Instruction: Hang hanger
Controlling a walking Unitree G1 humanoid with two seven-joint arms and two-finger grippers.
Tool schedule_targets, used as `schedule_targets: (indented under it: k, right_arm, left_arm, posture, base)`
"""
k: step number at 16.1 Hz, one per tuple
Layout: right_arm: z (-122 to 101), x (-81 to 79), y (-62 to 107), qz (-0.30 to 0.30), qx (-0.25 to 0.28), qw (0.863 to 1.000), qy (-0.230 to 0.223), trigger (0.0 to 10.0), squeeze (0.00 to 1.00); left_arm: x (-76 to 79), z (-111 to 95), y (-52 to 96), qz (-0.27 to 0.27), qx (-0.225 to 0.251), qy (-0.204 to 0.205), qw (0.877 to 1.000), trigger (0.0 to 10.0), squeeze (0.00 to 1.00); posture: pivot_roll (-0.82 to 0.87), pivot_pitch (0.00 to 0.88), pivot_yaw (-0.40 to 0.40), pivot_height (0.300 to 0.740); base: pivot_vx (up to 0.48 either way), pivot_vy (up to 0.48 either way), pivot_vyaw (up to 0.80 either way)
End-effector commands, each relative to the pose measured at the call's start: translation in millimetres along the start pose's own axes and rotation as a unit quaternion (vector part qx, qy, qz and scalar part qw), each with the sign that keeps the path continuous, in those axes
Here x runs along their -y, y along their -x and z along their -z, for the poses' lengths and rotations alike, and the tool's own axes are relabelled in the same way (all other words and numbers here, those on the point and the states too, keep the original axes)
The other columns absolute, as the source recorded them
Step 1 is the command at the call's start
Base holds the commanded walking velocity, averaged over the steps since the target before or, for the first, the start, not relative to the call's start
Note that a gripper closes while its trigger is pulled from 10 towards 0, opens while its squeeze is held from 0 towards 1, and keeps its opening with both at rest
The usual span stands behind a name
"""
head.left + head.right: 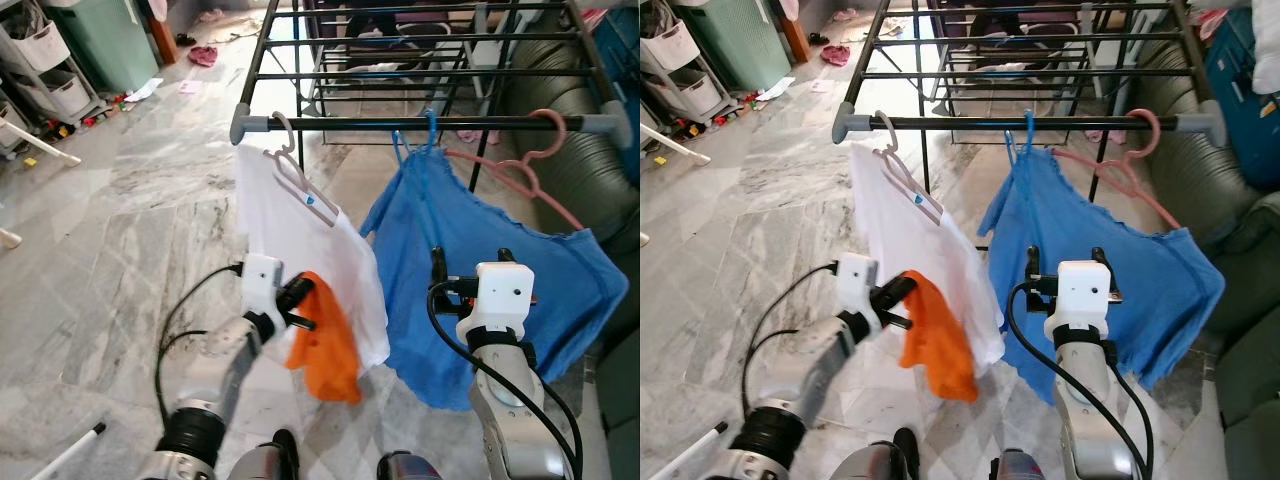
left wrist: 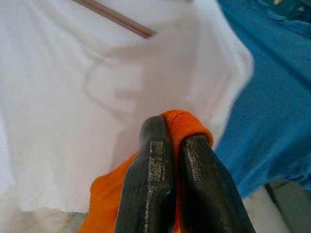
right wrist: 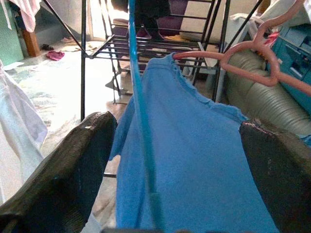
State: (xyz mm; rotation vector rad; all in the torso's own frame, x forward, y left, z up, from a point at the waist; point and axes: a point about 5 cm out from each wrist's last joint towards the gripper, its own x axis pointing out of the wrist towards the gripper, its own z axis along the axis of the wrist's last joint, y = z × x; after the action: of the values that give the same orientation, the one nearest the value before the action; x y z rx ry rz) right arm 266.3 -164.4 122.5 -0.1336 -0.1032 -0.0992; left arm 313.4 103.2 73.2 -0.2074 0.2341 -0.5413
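Left tool (image 2: 176, 145) pinches orange cloth (image 2: 187, 125) before white shirt (image 2: 73, 111).

Your left gripper (image 2: 167, 145) covers where it pinches the orange cloth (image 1: 325, 340), whose lower end the left wrist view cuts off. The white shirt (image 1: 300, 260) hides part of its hanger (image 1: 300, 185). The right gripper's camera block (image 1: 503, 295) covers part of the blue cloth (image 1: 480, 260). The small items by the shelves (image 1: 50, 70) are too small to identify.
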Motion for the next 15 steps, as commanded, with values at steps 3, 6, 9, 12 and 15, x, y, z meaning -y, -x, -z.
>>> schedule_targets:
  k: [3,6,9,12,15]
  right_arm:
    - [0.2,0.4,3.3,0.001,-0.002,1.0,-0.004,10.0,0.0]
    - [-0.7,1.2,2.3,0.005,0.0,1.0,-0.002,10.0,0.0]
    - [-0.4,2.0,3.0,0.006,0.0,1.0,-0.001,10.0,0.0]
    - [-0.5,2.9,3.8,0.006,-0.001,1.0,0.003,10.0,0.0]
    - [-1.4,4.0,2.9,0.006,0.0,1.0,0.018,10.0,0.0]
  left_arm:
    - [-3.3,-6.8,-0.2,0.002,0.01,-0.014,1.0,10.0,0.0]
    - [1.1,-5.5,-2.5,0.01,0.008,-0.013,1.0,10.0,0.0]
    - [4.1,-3.7,-3.1,0.013,0.007,-0.013,1.0,10.0,0.0]
    - [8.2,-0.1,-1.7,0.018,0.01,-0.015,1.0,10.0,0.0]
    - [13.6,2.3,-2.0,0.029,0.014,-0.009,0.999,10.0,0.0]
  posture:
    - [-0.16,0.198,0.091,0.74]
    - [-0.16,0.197,0.093,0.74]
    - [-0.17,0.197,0.09,0.74]
    - [-0.17,0.199,0.083,0.74]
    - [-0.18,0.2,0.075,0.74]
  base:
    - [0.0,0.225,-0.58]
    - [0.0,0.382,-0.15]
    - [0.0,0.415,0.0]
    - [0.0,0.12,0.0]
    - [0.0,0.0,0.0]
